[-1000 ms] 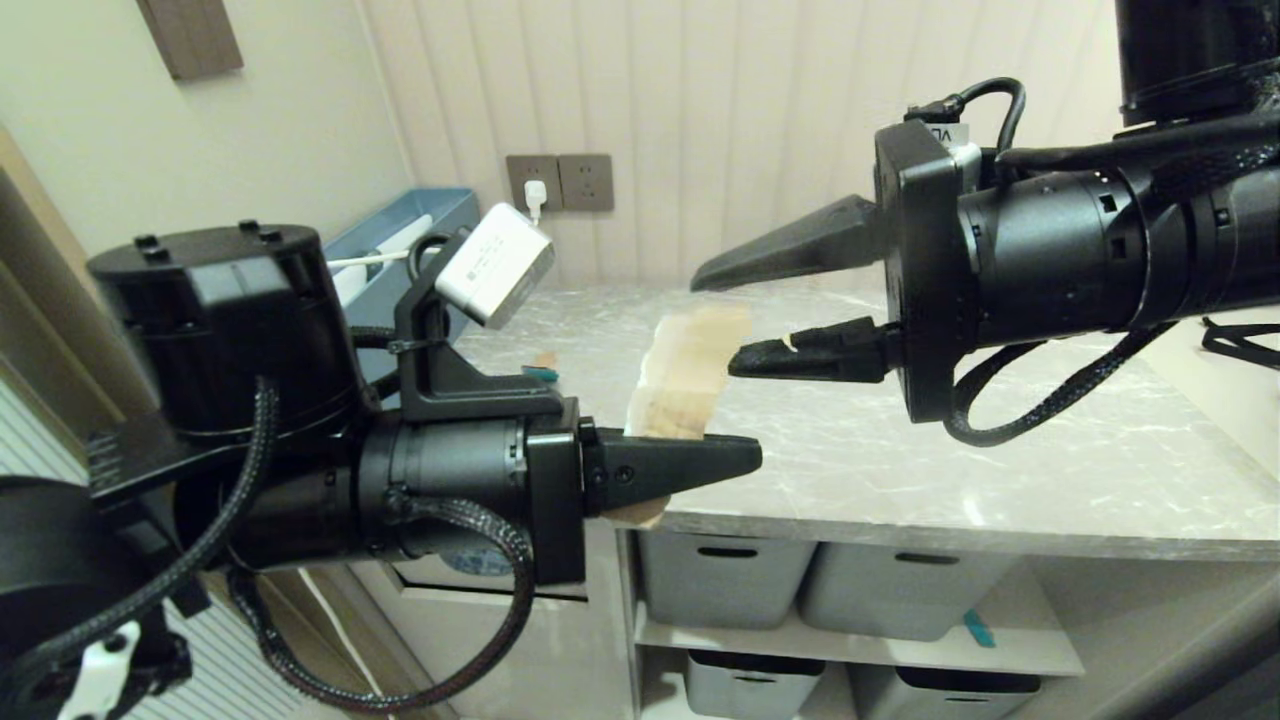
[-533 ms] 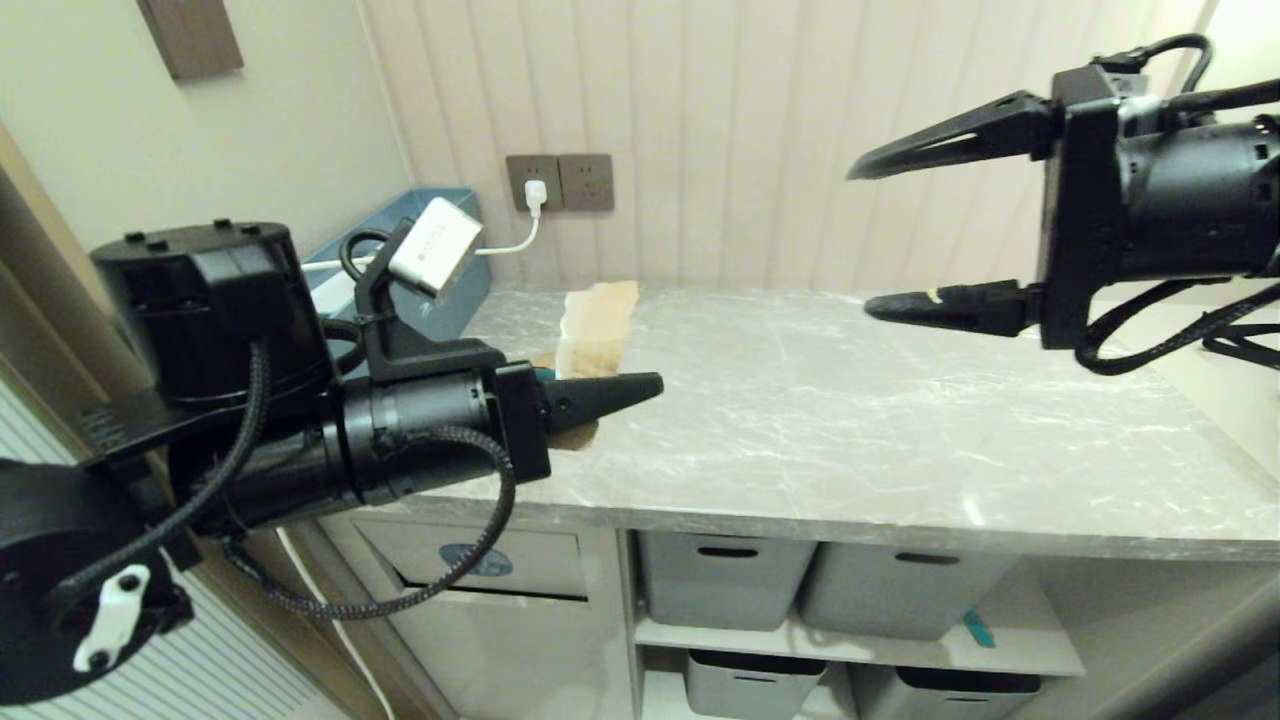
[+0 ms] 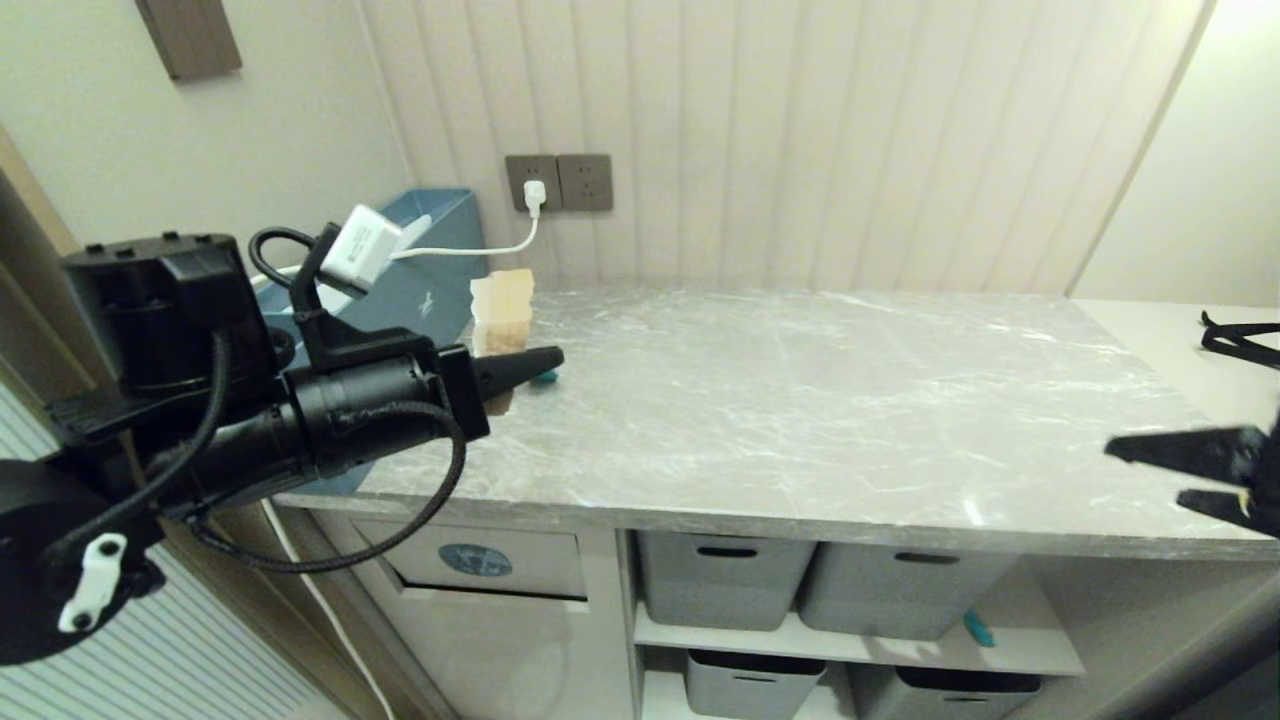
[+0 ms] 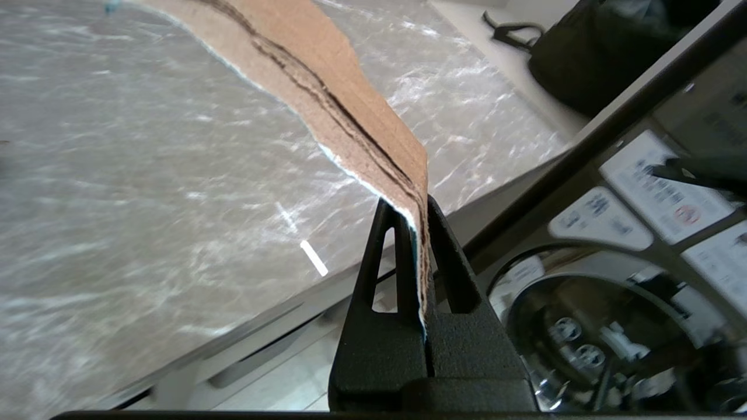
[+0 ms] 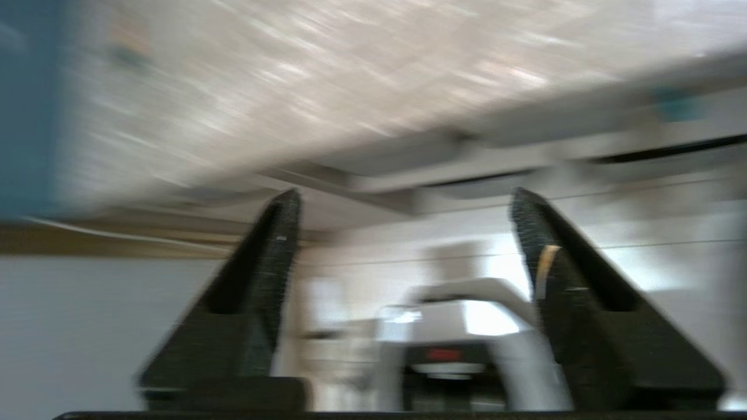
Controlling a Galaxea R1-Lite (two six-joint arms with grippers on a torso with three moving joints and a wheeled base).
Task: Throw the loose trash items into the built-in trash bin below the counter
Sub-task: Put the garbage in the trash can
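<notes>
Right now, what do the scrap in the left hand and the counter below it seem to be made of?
The scrap looks like brown corrugated cardboard, matte: the left wrist view shows a dark layered edge and a torn, pale-fringed border where the left hand pinches it. The counter looks like polished grey stone or a marble-look slab, with white veining and soft glare; which of the two cannot be told.

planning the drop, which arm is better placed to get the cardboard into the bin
Left. The left gripper is shut on the cardboard scrap, above the built-in trash bin. The right gripper is open, empty, at the far right.
</notes>
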